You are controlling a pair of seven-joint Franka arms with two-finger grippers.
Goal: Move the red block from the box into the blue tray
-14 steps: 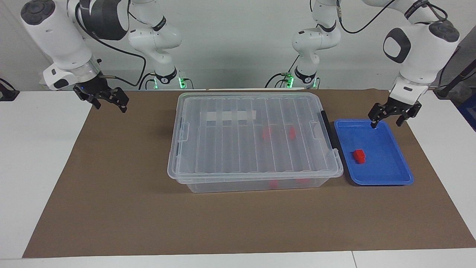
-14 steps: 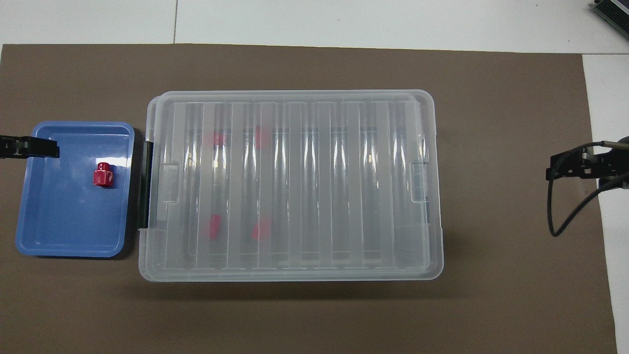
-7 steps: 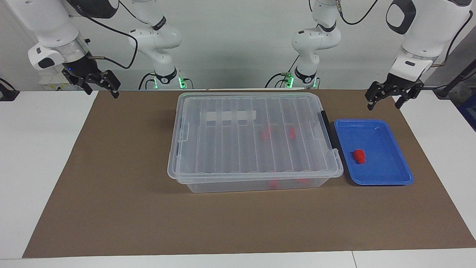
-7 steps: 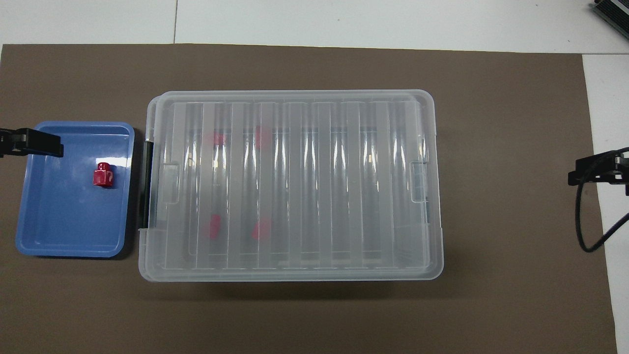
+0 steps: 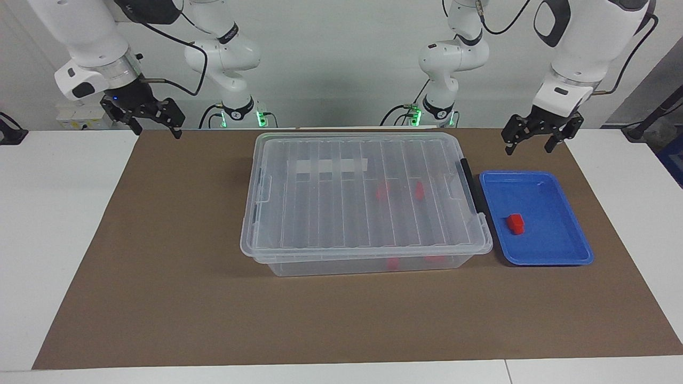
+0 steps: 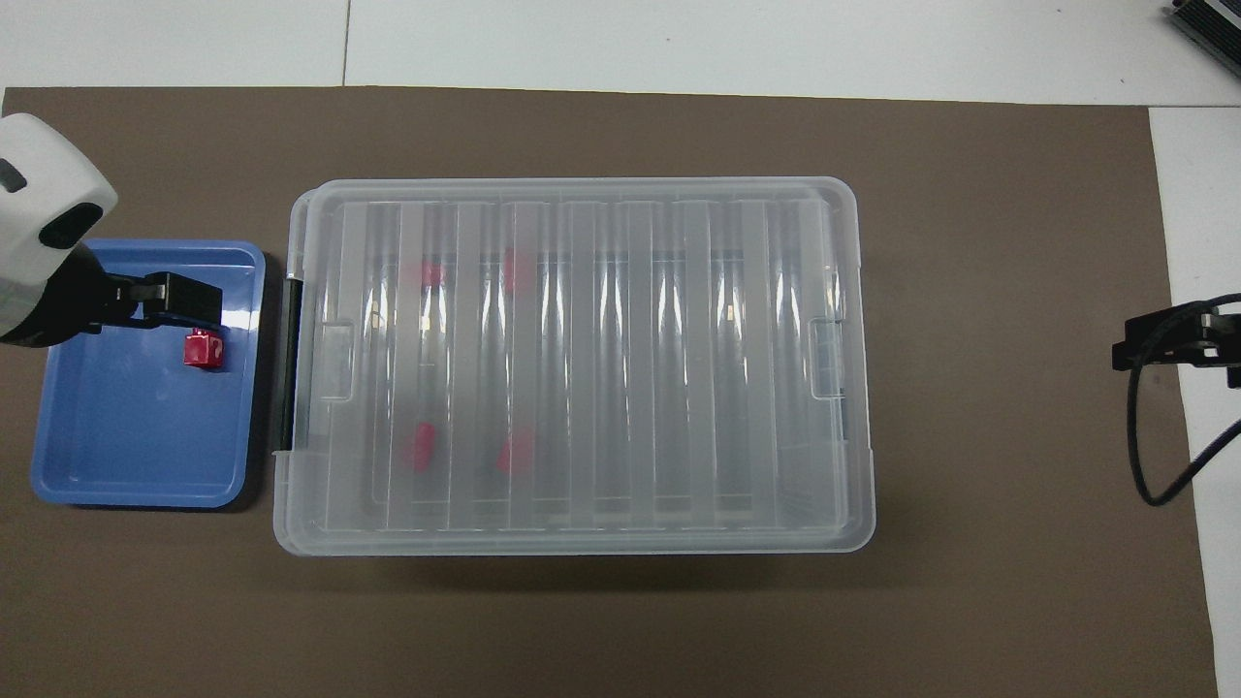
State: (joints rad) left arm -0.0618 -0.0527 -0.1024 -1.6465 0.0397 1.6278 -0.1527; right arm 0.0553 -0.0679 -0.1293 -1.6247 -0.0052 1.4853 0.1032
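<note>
**Block tray-bound, box lidded**

Red block [image 5: 515, 223] is seen lying in the blue tray [image 5: 555, 256], beside the box [image 5: 299, 266], whose lid is fitted over further red blocks. The left claw [image 5: 532, 140], fingers apart and empty, is raised near the tray's robot-side rim; the right claw [image 5: 150, 119], also parted, is held over the counter's [image 5: 160, 298] edge. Any descent by the left claw could knock the tray aside.

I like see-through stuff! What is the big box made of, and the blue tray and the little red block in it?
The box looks like clear, glossy plastic: red blocks show blurrily through its ribbed lid, which reflects light. The blue tray seems smooth, shiny moulded plastic, with rounded corners and glints on its floor. The red block looks solid and hard with a duller surface, probably plastic, though painted wood is possible.
</note>
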